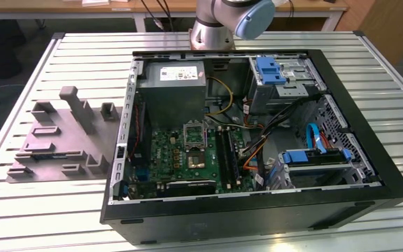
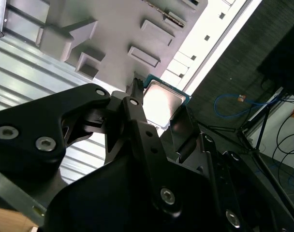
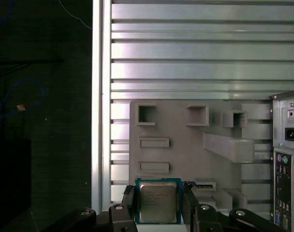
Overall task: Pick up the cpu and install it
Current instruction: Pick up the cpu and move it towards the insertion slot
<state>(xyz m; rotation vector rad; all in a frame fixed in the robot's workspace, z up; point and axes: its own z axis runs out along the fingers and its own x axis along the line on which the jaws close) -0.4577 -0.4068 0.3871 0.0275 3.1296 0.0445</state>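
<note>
The cpu [image 3: 158, 202] is a small square chip with a pale metal face and a greenish rim. It sits between the two black fingers [image 3: 129, 203] of my gripper [image 3: 158, 212], which is shut on its opposite edges. In the second wrist view the cpu [image 2: 162, 100] shines bright between the fingertips [image 2: 135, 99] of the gripper [image 2: 159, 116]. It hangs well above the grey plastic fixture [image 3: 176, 130], close to that block's edge. In the exterior view the open computer case [image 1: 369, 157] lies on the table, with the green motherboard [image 1: 180, 157] and its bare socket [image 1: 194, 134] facing up.
The grey fixture [image 1: 61, 142] lies on the slatted metal table [image 1: 61, 210] at the exterior view's left of the case. Cables, drive bays [image 1: 272, 71] and a power supply [image 1: 177, 79] crowd the case's interior. The arm's base [image 1: 222, 21] stands behind the case. The case's rear panel [image 3: 288, 159] borders the fixture.
</note>
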